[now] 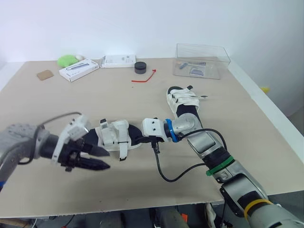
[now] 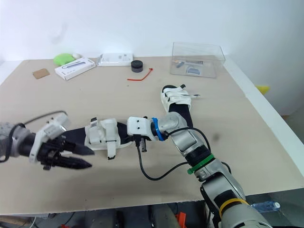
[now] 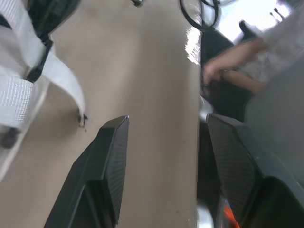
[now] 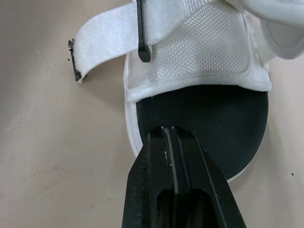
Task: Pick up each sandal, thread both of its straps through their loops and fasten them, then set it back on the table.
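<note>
Your right gripper (image 4: 167, 130) is shut on nothing, its fingertips at the rounded end of the near sandal's (image 1: 116, 135) sole. That sandal lies on the worktop (image 1: 57, 109) towards the middle of the front edge — one strap (image 4: 102, 40) trails loose on the surface beside it. Your left gripper (image 1: 107, 159) hovers just beside the sandal's other end, fingers (image 3: 114, 156) spread wide, holding nothing. The far sandal (image 1: 184, 100) rests right of centre — partly hidden by your right arm.
</note>
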You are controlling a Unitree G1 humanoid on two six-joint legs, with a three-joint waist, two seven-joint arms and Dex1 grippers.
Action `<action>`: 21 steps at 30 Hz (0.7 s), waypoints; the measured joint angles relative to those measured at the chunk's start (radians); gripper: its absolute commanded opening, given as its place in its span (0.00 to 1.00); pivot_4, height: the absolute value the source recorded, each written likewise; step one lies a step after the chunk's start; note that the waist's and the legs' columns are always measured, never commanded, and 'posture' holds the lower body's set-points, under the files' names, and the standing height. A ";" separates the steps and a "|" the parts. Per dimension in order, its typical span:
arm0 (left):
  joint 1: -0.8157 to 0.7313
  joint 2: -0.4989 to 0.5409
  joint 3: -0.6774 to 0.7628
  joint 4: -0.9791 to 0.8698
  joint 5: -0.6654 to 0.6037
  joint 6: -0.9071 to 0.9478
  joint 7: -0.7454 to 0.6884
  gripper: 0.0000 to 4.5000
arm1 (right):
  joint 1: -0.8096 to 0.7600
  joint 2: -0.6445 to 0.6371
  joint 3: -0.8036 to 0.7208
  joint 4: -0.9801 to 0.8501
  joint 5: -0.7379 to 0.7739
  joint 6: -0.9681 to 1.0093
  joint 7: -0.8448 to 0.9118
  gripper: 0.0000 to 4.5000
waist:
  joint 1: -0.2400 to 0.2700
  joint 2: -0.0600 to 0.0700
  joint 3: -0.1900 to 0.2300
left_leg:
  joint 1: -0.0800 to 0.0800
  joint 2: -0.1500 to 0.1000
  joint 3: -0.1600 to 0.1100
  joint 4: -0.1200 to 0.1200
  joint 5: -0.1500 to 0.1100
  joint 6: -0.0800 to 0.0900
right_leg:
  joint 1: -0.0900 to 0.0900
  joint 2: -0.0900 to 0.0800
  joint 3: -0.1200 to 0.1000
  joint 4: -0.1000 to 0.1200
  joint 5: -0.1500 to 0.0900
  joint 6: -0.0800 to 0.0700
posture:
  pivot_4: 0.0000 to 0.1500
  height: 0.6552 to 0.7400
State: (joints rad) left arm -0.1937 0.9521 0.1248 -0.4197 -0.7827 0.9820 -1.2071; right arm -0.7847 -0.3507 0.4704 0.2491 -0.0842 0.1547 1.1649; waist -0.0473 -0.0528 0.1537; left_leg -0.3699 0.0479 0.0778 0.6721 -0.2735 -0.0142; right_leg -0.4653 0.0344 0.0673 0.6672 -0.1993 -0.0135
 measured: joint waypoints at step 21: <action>0.168 -0.245 -0.073 -0.024 0.156 -0.202 0.342 0.59 | 0.000 0.002 0.002 0.001 -0.001 -0.001 -0.002 0.00 | 0.000 -0.001 0.000 | 0.001 -0.001 -0.001 0.000 0.000 0.000 | 0.003 -0.002 -0.001 -0.001 0.001 0.001 | 1.00 0.84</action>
State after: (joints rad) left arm -0.0253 0.7068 0.0520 -0.4433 -0.6268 0.7804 -0.8655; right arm -0.7845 -0.3486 0.4726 0.2497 -0.0850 0.1540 1.1624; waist -0.0473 -0.0537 0.1538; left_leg -0.3685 0.0471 0.0770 0.6720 -0.2734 -0.0144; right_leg -0.4625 0.0325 0.0663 0.6666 -0.1984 -0.0130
